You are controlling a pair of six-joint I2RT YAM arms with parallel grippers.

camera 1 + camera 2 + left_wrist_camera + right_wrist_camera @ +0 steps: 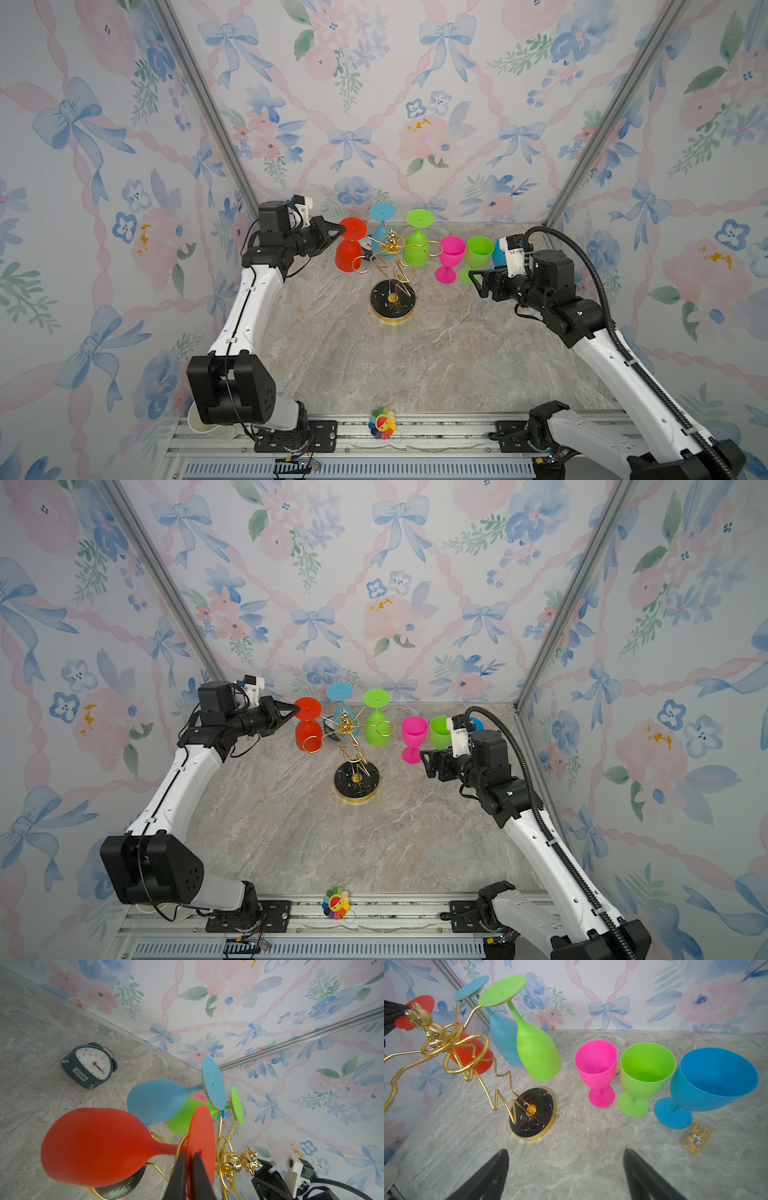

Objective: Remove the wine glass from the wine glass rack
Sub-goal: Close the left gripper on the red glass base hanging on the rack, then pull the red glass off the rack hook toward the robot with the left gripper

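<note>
The gold wire wine glass rack (392,305) stands mid-table on its round black base (532,1113). Three wine glasses hang upside down from its loops: red (348,255), blue (381,241) and green (417,249). My left gripper (341,230) is shut on the edge of the red wine glass's flat foot (200,1126), with one black finger on each face of the disc, as the left wrist view shows (190,1153). The glass's stem still sits in its gold loop. My right gripper (477,284) hovers open and empty right of the rack (565,1154).
Pink (451,255), green (478,251) and blue (498,251) glasses stand upright in a row right of the rack. A dark alarm clock (89,1066) sits behind it. A yellow card (697,1140) lies by the blue glass. A flower toy (382,423) sits on the front rail.
</note>
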